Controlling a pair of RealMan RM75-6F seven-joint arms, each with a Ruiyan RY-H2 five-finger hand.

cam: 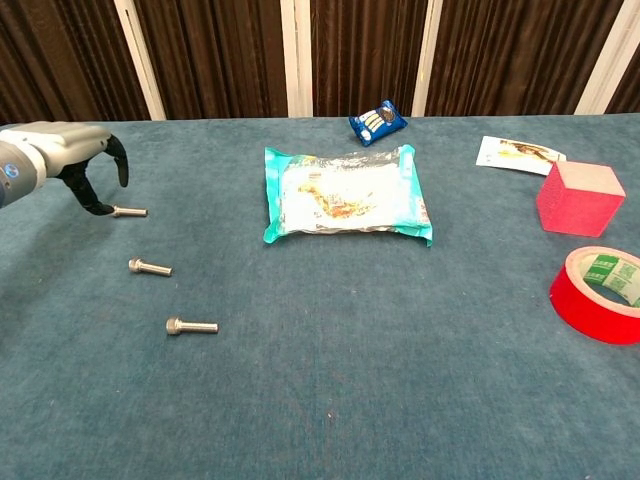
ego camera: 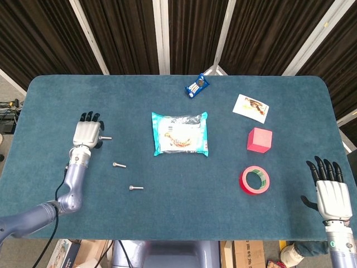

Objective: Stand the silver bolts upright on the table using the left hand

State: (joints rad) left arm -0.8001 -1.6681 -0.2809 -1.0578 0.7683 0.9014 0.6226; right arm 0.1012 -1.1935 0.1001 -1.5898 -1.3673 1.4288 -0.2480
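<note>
Three silver bolts lie on their sides on the blue table: a far bolt, a middle bolt and a near bolt. My left hand hovers by the head end of the far bolt, its fingers apart and curved down, the thumb tip close to the bolt's head. It holds nothing. The bolt's head shows just right of the hand in the head view. My right hand rests open at the table's near right edge, far from the bolts.
A teal snack pack lies mid-table, to the right of the bolts. Behind it is a small blue packet. On the right are a printed card, a pink cube and a red tape roll.
</note>
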